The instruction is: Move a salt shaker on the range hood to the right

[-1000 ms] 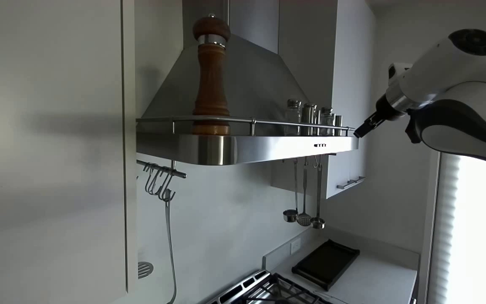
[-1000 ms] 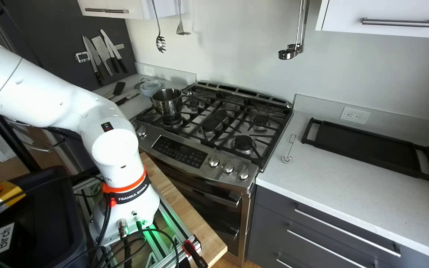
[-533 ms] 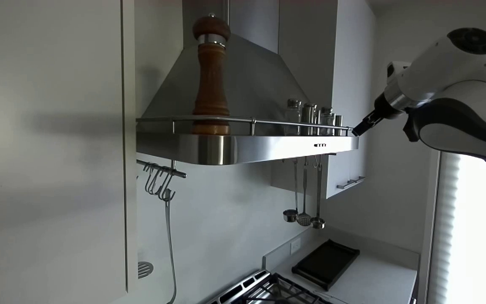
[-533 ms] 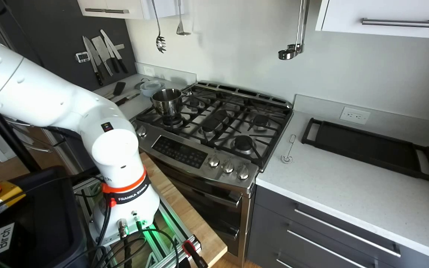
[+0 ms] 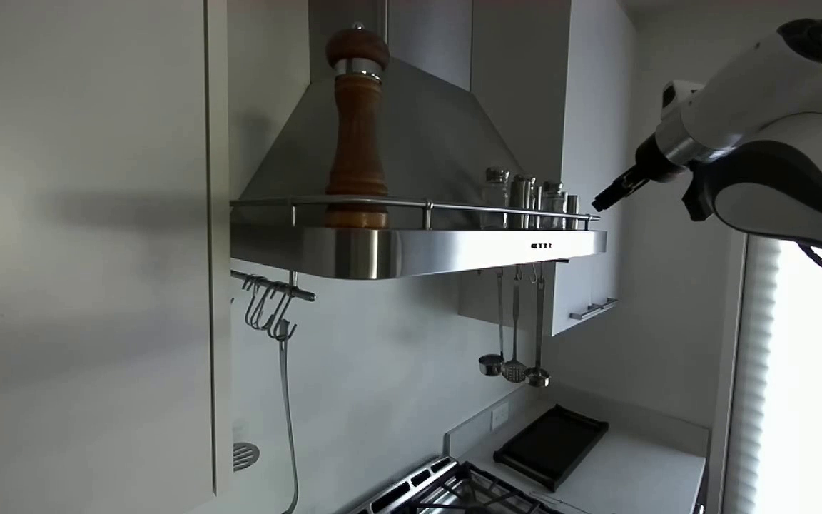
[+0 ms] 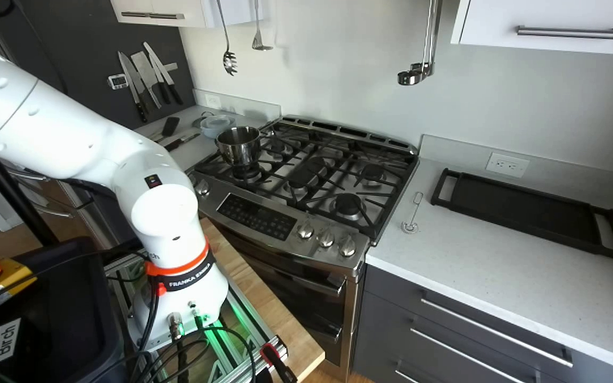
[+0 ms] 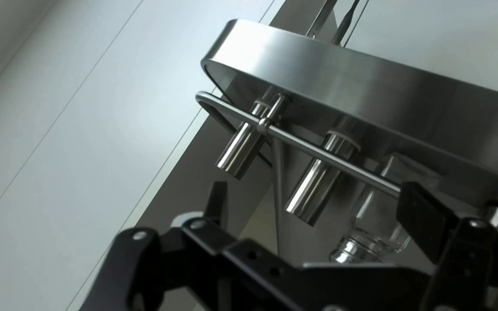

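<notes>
Pincer [image 7: 315,186] spread wide with nothing in it, I face the range hood [image 5: 425,157]; which vessel holds salt I cannot tell. My guessed salt shaker [image 7: 312,196], of polished steel, stands behind the rail [image 7: 339,162], framed in my gap in the wrist view: probably light, stiff and slick, best pinched near its top, toward seven o'clock. At four o'clock a glass shaker [image 7: 376,220] looks fragile. The ledge [image 7: 314,121] seems smooth for sliding, but a second cylinder [image 7: 241,151] at ten o'clock, my rightward way, limits room.
</notes>
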Controlling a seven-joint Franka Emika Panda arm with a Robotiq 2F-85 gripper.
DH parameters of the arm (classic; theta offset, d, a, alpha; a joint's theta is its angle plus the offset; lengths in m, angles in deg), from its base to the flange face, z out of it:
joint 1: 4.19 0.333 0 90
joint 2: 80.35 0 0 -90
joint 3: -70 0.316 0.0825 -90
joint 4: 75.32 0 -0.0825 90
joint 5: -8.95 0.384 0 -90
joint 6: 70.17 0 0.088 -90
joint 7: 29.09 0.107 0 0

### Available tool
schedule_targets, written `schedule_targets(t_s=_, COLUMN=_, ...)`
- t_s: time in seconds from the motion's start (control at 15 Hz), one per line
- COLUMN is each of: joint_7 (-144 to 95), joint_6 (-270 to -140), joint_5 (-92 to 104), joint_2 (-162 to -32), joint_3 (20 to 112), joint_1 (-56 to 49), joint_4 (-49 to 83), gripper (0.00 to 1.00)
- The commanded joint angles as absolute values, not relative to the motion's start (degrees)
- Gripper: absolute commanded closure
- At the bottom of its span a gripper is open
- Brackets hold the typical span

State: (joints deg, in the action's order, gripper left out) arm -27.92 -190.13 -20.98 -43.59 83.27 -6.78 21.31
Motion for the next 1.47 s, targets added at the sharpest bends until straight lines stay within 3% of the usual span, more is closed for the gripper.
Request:
schedule_targets(t_s=0.0, joint_7=-27.26, joint_6=-189.92, joint_5=-18.53, joint_2=-46.73, joint_3=83.79, joint_1=-6.17, joint_4=18.16, gripper=0.0)
schedule_targets(t_s=1.27, joint_7=-15.44, joint_6=-197.55, joint_5=-14.65, joint_2=-54.72, joint_3=84.34, joint_1=-6.35, joint_4=13.91, gripper=0.0)
schedule_targets(t_s=1.4, joint_7=-14.76, joint_6=-197.97, joint_5=-13.63, joint_2=-54.85, joint_3=84.11, joint_1=-6.33, joint_4=13.92, gripper=0.06)
